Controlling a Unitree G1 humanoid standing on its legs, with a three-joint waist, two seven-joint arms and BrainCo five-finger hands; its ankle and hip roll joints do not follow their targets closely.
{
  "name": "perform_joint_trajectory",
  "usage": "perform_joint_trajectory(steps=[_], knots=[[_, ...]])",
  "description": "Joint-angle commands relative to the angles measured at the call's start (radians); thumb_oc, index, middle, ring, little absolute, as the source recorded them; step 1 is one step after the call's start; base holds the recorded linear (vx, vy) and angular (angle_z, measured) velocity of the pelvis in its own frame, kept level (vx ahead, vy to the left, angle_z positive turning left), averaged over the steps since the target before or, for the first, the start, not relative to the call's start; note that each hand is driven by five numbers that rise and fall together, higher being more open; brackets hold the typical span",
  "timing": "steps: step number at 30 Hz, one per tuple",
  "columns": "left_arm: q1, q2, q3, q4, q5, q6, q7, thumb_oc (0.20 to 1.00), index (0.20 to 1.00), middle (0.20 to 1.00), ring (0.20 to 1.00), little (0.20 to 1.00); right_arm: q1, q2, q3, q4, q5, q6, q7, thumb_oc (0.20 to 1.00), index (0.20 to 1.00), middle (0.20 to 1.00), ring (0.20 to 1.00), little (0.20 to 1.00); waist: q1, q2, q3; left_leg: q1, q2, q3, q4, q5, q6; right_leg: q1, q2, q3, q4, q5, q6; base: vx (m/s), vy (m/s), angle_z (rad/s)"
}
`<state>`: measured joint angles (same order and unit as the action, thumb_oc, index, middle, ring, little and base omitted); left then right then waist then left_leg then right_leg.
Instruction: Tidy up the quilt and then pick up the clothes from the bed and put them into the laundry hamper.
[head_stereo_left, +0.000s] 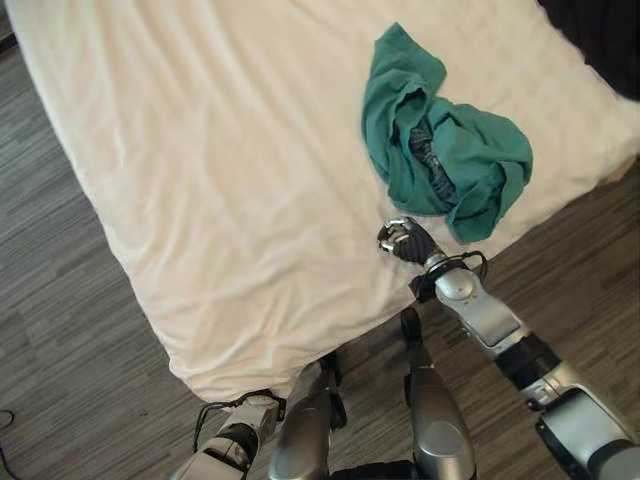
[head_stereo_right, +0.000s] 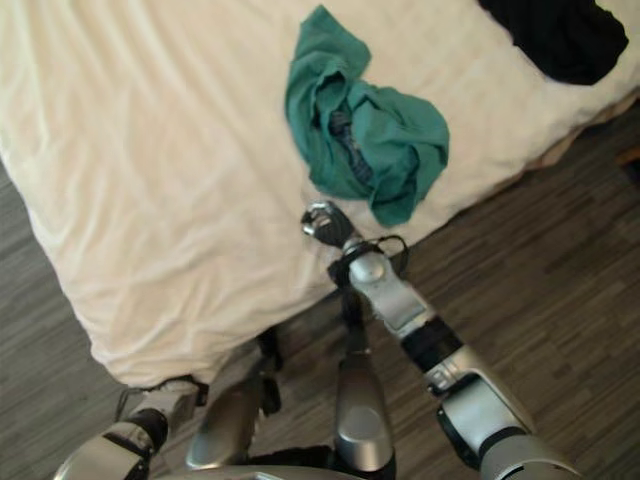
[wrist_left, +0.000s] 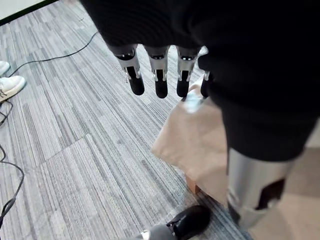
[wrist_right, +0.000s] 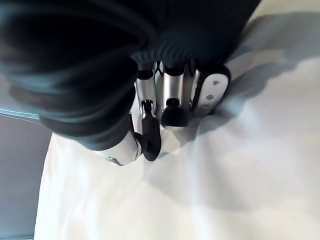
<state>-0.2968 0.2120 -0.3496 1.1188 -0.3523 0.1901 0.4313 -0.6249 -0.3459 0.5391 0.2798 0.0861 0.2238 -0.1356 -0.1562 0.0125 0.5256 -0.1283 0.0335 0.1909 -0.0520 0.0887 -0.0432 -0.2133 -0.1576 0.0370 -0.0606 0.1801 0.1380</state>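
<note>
The right hand (head_stereo_left: 405, 241), fingers curled and holding nothing, moves just above the quilt (head_stereo_left: 230, 190) at the bed's near edge, likely poised to reach for laundry. The green clothes (head_stereo_left: 445, 145) lie bunched just beyond it, not touching. The left hand (wrist_left: 160, 75) hangs open over the floor (wrist_left: 75, 150)
</note>
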Motion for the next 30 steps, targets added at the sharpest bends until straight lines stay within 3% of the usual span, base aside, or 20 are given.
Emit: perform_joint_trajectory(steps=[1, 2, 4, 5, 6, 7, 9, 16, 18, 20, 21, 22, 23, 27, 30], knots=[[-0.102, -0.041, -0.022, 0.058, -0.074, -0.021, -0.007, 1.000, 1.000, 1.000, 1.000, 1.000, 0.043, 0.022, 0.087, 0.380, -0.020, 0.072, -0.039, 0.200, 0.200, 0.200, 0.200, 0.200, 0.034, 0.014, -0.006, -0.149, 0.002, -0.054, 0.161, -0.107, 0.003, -0.093, -0.072, 0.016, 0.114, -0.091, 0.049, 0.00, 0.000, 0.00], [-0.108, -0.043, -0.019, 0.068, -0.088, -0.020, -0.009, 1.000, 1.000, 1.000, 1.000, 1.000, 0.043, 0.025, 0.081, 0.441, -0.008, 0.104, -0.074, 0.200, 0.200, 0.200, 0.200, 0.200, 0.035, 0.019, -0.006, -0.165, 0.001, -0.053, 0.165, -0.106, 0.002, -0.108, -0.072, 0.015, 0.119, -0.092, 0.045, -0.03, -0.010, 0.02], [-0.109, -0.048, -0.011, 0.097, -0.086, -0.037, -0.033, 1.000, 1.000, 1.000, 1.000, 1.000, 0.058, 0.018, 0.027, 0.654, 0.086, 0.069, -0.165, 0.200, 0.200, 0.200, 0.200, 0.200, 0.040, 0.031, -0.006, -0.192, -0.003, -0.060, 0.168, -0.104, 0.002, -0.123, -0.072, 0.006, 0.124, -0.100, 0.036, -0.05, -0.019, 0.06], [-0.102, -0.049, -0.008, 0.114, -0.070, -0.054, -0.051, 1.000, 1.000, 1.000, 1.000, 1.000, 0.078, 0.002, -0.031, 0.737, 0.172, 0.099, -0.222, 0.200, 0.200, 0.200, 0.200, 0.200, 0.044, 0.036, -0.006, -0.199, -0.006, -0.066, 0.169, -0.103, 0.002, -0.123, -0.071, -0.001, 0.124, -0.104, 0.030, -0.06, -0.020, 0.09], [-0.094, -0.048, -0.001, 0.123, -0.053, -0.067, -0.063, 1.000, 1.000, 1.000, 1.000, 1.000, 0.096, -0.014, -0.070, 0.789, 0.213, 0.084, -0.233, 0.200, 0.200, 0.200, 0.200, 0.200, 0.046, 0.037, -0.006, -0.197, -0.008, -0.070, 0.170, -0.104, 0.003, -0.119, -0.072, -0.005, 0.123, -0.104, 0.029, -0.07, -0.013, 0.10], [-0.072, -0.045, 0.010, 0.129, -0.022, -0.091, -0.080, 1.000, 1.000, 1.000, 1.000, 1.000, 0.148, -0.049, -0.156, 0.847, 0.256, 0.126, -0.254, 0.200, 0.200, 0.200, 0.200, 0.200, 0.047, 0.038, -0.006, -0.184, -0.011, -0.075, 0.168, -0.106, 0.004, -0.102, -0.072, -0.010, 0.114, -0.103, 0.028, -0.05, 0.000, 0.11], [-0.038, -0.035, 0.024, 0.123, 0.019, -0.122, -0.086, 1.000, 1.000, 1.000, 1.000, 1.000, 0.233, -0.092, -0.229, 0.890, 0.236, 0.169, -0.249, 0.200, 0.200, 0.200, 0.200, 0.200, 0.044, 0.033, -0.006, -0.155, -0.015, -0.073, 0.167, -0.114, 0.006, -0.072, -0.074, -0.007, 0.097, -0.096, 0.032, -0.06, 0.015, 0.18], [0.040, 0.017, 0.052, 0.079, 0.196, -0.158, -0.122, 1.000, 1.000, 1.000, 1.000, 1.000, 0.497, -0.155, -0.437, 0.974, 0.196, 0.154, -0.151, 0.200, 0.200, 0.200, 0.200, 0.200, -0.008, -0.019, -0.015, -0.017, -0.007, -0.009, 0.184, -0.159, 0.015, 0.036, -0.071, 0.020, 0.043, -0.056, 0.057, 0.01, 0.075, 0.07], [0.066, 0.026, 0.049, 0.073, 0.225, -0.155, -0.124, 1.000, 1.000, 1.000, 1.000, 1.000, 0.526, -0.148, -0.474, 0.982, 0.176, 0.139, -0.116, 0.200, 0.200, 0.200, 0.200, 0.200, -0.012, -0.031, -0.042, 0.025, 0.009, 0.036, 0.166, -0.161, 0.012, 0.053, -0.076, -0.006, 0.026, -0.042, 0.075, 0.10, 0.059, -0.36], [0.095, 0.037, 0.058, 0.070, 0.212, -0.148, -0.106, 1.000, 1.000, 1.000, 1.000, 1.000, 0.538, -0.118, -0.490, 0.989, 0.150, 0.116, -0.083, 0.200, 0.200, 0.200, 0.200, 0.200, -0.001, -0.046, -0.074, 0.064, 0.037, 0.110, 0.161, -0.171, 0.013, 0.050, -0.091, -0.082, 0.046, -0.037, 0.097, 0.09, 0.019, -0.80], [0.108, 0.044, 0.068, 0.070, 0.203, -0.143, -0.092, 1.000, 1.000, 1.000, 1.000, 1.000, 0.541, -0.094, -0.487, 0.990, 0.154, 0.115, -0.066, 0.200, 0.200, 0.200, 0.200, 0.200, 0.008, -0.047, -0.091, 0.093, 0.057, 0.142, 0.166, -0.204, 0.013, 0.054, -0.099, -0.134, 0.076, -0.055, 0.112, 0.06, -0.029, -1.46], [0.117, 0.048, 0.077, 0.067, 0.197, -0.137, -0.083, 1.000, 1.000, 1.000, 1.000, 1.000, 0.544, -0.077, -0.486, 0.987, 0.162, 0.121, -0.059, 0.404, 0.404, 0.404, 0.404, 0.404, 0.014, -0.050, -0.104, 0.102, 0.073, 0.176, 0.172, -0.207, 0.014, 0.054, -0.110, -0.173, 0.107, -0.062, 0.113, 0.03, -0.051, -1.71], [0.123, 0.049, 0.084, 0.066, 0.193, -0.133, -0.075, 1.000, 1.000, 1.000, 1.000, 1.000, 0.545, -0.065, -0.486, 0.987, 0.170, 0.129, -0.043, 1.000, 1.000, 1.000, 1.000, 1.000, 0.019, -0.050, -0.113, 0.107, 0.083, 0.200, 0.175, -0.207, 0.015, 0.056, -0.118, -0.200, 0.127, -0.069, 0.111, -0.05, -0.062, -1.78], [0.140, 0.029, 0.108, 0.080, 0.159, -0.068, -0.038, 1.000, 1.000, 1.000, 1.000, 1.000, 0.539, 0.013, -0.453, 1.030, 0.095, 0.096, -0.026, 1.000, 1.000, 1.000, 1.000, 1.000, 0.076, -0.035, -0.189, 0.131, 0.138, 0.324, 0.199, -0.183, 0.022, 0.151, -0.170, -0.386, 0.244, -0.143, 0.067, -0.01, -0.144, -2.14], [0.142, 0.020, 0.111, 0.097, 0.164, -0.045, -0.026, 1.000, 1.000, 1.000, 1.000, 1.000, 0.531, 0.018, -0.441, 1.044, 0.108, 0.072, -0.031, 1.000, 1.000, 1.000, 1.000, 1.000, 0.094, -0.033, -0.219, 0.120, 0.152, 0.336, 0.219, -0.177, 0.022, 0.214, -0.153, -0.419, 0.232, -0.177, 0.053, 0.06, -0.261, -1.28]])
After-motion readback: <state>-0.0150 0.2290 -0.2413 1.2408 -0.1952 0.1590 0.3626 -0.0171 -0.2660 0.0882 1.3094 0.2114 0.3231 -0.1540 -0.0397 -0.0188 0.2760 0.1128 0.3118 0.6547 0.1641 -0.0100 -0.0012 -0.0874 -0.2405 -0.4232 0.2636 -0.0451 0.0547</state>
